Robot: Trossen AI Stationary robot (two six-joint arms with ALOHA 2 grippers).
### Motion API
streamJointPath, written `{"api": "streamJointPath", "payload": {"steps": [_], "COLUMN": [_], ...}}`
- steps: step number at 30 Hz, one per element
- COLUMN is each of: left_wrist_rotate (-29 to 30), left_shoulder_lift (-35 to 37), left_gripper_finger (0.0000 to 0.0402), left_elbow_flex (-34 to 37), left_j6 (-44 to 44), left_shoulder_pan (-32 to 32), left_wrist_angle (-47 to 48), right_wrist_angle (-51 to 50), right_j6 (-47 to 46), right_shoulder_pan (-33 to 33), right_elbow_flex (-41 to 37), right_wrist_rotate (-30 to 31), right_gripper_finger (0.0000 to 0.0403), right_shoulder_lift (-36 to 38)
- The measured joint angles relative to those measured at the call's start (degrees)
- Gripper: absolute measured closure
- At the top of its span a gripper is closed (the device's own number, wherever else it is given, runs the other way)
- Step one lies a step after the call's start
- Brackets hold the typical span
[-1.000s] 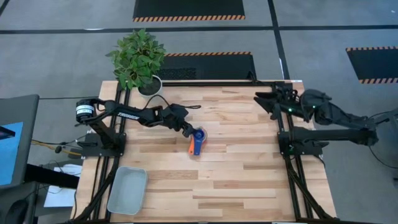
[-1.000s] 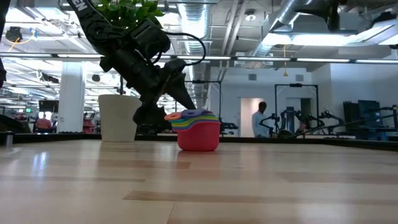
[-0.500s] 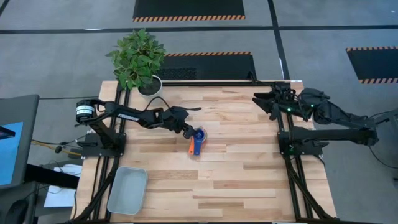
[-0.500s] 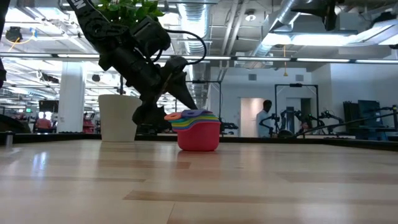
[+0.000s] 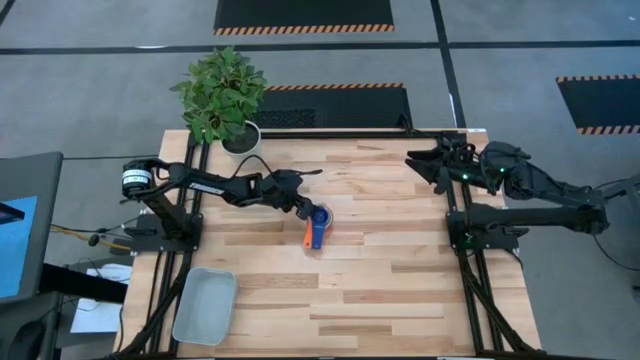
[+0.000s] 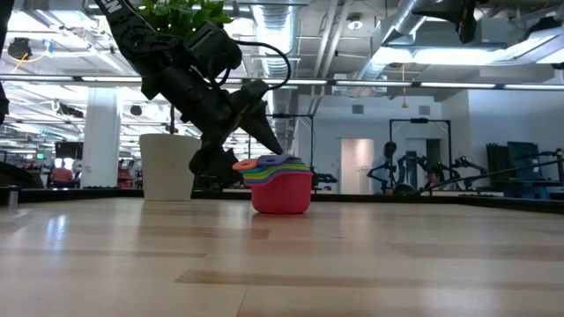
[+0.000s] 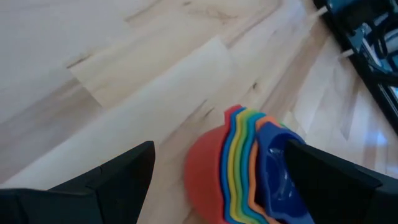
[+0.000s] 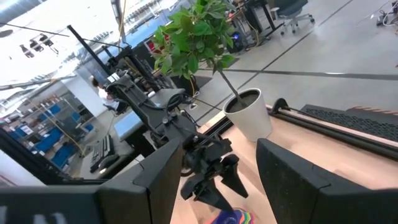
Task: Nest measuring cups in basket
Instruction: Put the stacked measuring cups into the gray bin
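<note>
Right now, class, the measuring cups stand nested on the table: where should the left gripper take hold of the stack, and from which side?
The stack of measuring cups stands upright, rims fanned, handles pointing toward the table's front. Probably best to pinch the rims from above, one finger inside the top blue cup, where the open left gripper already straddles it.

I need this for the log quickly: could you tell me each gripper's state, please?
Left gripper: open, fingers on either side of the stack of measuring cups, holding nothing.
Right gripper: open, empty, parked at the table's far right.
</note>
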State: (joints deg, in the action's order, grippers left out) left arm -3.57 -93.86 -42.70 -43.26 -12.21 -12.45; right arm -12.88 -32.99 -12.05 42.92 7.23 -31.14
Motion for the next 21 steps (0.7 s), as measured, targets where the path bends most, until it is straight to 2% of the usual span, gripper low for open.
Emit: {"api": "streamJointPath", "payload": {"steps": [3, 10, 15, 21], "left_wrist_rotate": [0.6, -6.5, -7.8, -8.1], "left_shoulder_lift": [-1.4, -6.1, -7.6, -7.5], "left_gripper_finger": [0.0057, 0.0057, 0.0060, 0.0109], "left_elbow_flex": [0.0, -1.3, -2.6, -2.6], "left_j6": [-0.8, -2.6, -1.6, -1.2], "left_shoulder_pan": [0.0, 0.3, 0.2, 0.2], "left_wrist_angle": [-2.0, -2.3, -2.4, -1.8], "right_wrist_angle": [0.0, 0.0, 0.0, 0.0], "right_j6": [-0.2, -2.1, -2.7, -3.0], "right_shoulder_pan": [0.0, 0.2, 0.4, 0.4], "right_elbow_flex": [0.0, 0.0, 0.0, 0.0], "right_wrist_rotate": [-0.1, -1.7, -1.8, -1.7], "right_gripper_finger": [0.0170, 0.0170, 0.0170, 0.0170], "right_shoulder_lift": [0.0, 0.1, 0.1, 0.1]}}
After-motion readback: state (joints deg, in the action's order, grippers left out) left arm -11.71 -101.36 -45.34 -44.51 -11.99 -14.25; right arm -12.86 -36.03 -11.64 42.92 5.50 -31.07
